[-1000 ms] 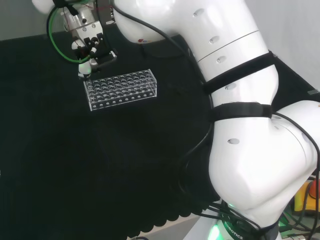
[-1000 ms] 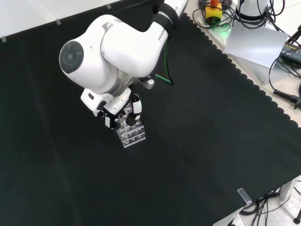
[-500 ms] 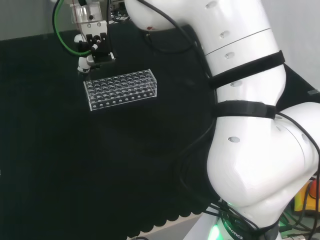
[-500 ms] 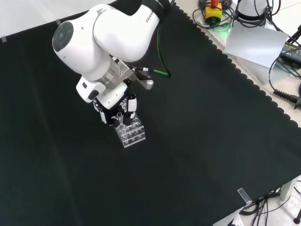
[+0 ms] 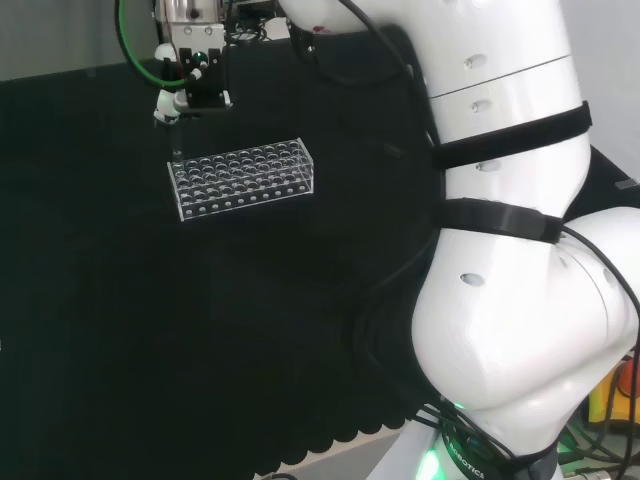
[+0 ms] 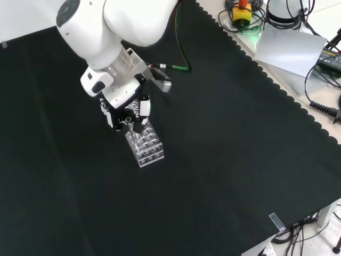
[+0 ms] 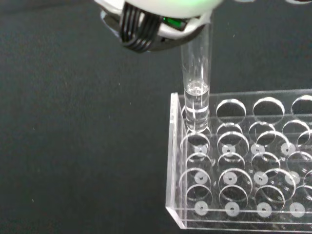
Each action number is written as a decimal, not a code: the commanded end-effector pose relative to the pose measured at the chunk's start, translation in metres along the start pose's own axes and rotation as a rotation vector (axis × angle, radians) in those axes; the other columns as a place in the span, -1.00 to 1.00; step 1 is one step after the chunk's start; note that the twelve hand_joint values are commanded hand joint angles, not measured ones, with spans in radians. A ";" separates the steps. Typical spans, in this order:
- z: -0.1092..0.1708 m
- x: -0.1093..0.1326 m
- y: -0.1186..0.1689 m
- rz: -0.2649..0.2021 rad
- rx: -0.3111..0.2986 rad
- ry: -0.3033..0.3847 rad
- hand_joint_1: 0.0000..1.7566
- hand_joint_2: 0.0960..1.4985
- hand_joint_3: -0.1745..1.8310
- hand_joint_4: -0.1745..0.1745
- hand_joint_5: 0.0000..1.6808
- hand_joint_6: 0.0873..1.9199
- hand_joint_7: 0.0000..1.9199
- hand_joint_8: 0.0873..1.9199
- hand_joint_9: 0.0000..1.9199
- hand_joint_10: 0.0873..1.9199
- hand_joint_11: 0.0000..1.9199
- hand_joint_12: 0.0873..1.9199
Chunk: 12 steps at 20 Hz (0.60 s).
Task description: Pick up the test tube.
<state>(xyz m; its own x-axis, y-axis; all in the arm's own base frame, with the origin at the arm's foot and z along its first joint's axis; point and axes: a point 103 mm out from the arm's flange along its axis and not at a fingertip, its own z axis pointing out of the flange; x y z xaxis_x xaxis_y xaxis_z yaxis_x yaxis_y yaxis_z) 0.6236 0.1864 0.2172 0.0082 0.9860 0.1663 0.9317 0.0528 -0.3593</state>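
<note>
A clear test tube (image 7: 196, 73) hangs upright from the hand (image 7: 156, 14), whose fingers are curled round its upper end. In the wrist view the tube's rounded lower end sits at the corner hole of the clear plastic rack (image 7: 234, 195); whether it is still inside the hole I cannot tell. In the head view the hand (image 5: 195, 85) hovers above the far left corner of the rack (image 5: 243, 178). In the front view the hand (image 6: 128, 109) is just above the rack's (image 6: 145, 146) upper end. The rack's other holes look empty.
Black cloth covers the bench, with a scalloped edge (image 6: 277, 90) at the front view's right. Beyond it lie a grey plate (image 6: 290, 48), cables and a red button box (image 6: 242, 10). A green cable (image 6: 181, 53) trails from the arm.
The arm and hand have risen over the rack's corner, and the test tube has come up with them. The rack has stayed put.
</note>
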 end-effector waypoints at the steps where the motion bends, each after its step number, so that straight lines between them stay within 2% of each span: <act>1: -0.030 -0.012 -0.011 0.026 -0.029 0.080 0.38 -0.09 -0.30 -1.00 0.48 -0.38 0.70 -0.40 0.62 -0.36 0.08 0.08; 6: -0.060 -0.020 -0.025 0.034 -0.058 0.127 0.38 -0.10 -0.29 -1.00 0.49 -0.38 0.70 -0.40 0.62 -0.36 0.08 0.08; 12: -0.093 -0.033 -0.046 0.044 -0.098 0.145 0.38 -0.10 -0.28 -1.00 0.49 -0.39 0.70 -0.40 0.62 -0.36 0.08 0.09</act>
